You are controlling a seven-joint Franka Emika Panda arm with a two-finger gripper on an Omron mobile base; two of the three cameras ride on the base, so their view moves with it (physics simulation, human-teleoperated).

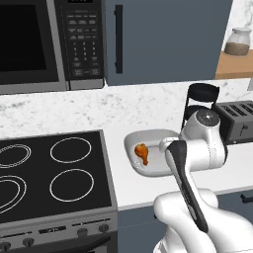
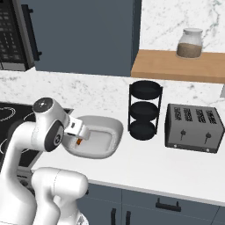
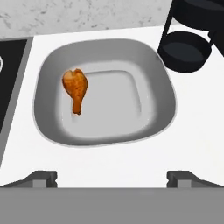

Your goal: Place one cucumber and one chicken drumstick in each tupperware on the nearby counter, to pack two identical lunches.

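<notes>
1. Hand [image 3: 112,177] is hovering above the tub [image 3: 164,94], jaws standing wide apart, gripping nothing. Both fingertips [image 3: 41,178] are showing at 6 o'clock in the hand view.

2. Tub is sitting on the white tabletop [image 1: 148,106] w/ one drumstick [image 3: 76,89] lying in it, toward 9 o'clock of the tub floor, thick end at 12, bone end at 6. No cucumber visible in it.

3. Judging progress: early. This tub is lacking a cucumber; I cannot tell where a 2nd tub or the other food is.

4. Risk: dropping the hand straight down here would be landing it on bare tub floor or the drumstick. Clipping the drumstick could be knocking it up the sloped wall and out.

5. Risk: re-grabbing this drumstick by mistake, since it is the only food in sight. That would be undoing a placed item.

6. Risk: the black rack [image 2: 145,110] is standing just beside the tub at 1–2 o'clock in the hand view. A wide swing that way could be striking it.

7. Risk: the stove [image 1: 49,173] edge is sitting close at 9 o'clock of the tub. Nudging the rim could be sliding the tub onto it.

8. Toaster [image 2: 193,127] is well apart, prob. no issue.
</notes>
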